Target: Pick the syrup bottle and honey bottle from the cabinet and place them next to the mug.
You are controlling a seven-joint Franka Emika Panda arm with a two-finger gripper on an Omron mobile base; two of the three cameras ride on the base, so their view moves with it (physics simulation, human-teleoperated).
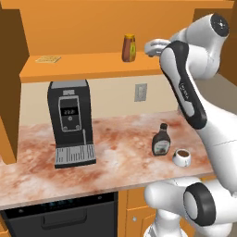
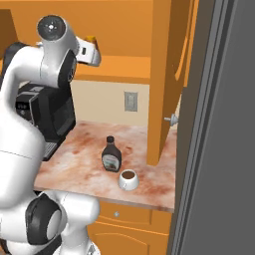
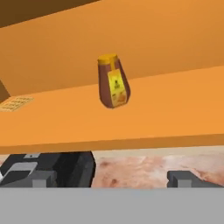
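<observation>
The end effector is held wide open and empty before the honey bottle, which is stood on the cabinet shelf.

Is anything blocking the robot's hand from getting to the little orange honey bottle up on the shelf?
Nothing visible is in the way. In the hand view the honey bottle stands alone on the cabinet shelf, straight ahead of the gripper, with bare shelf between them. The flat waffle-like thing lies far off to the side.
</observation>
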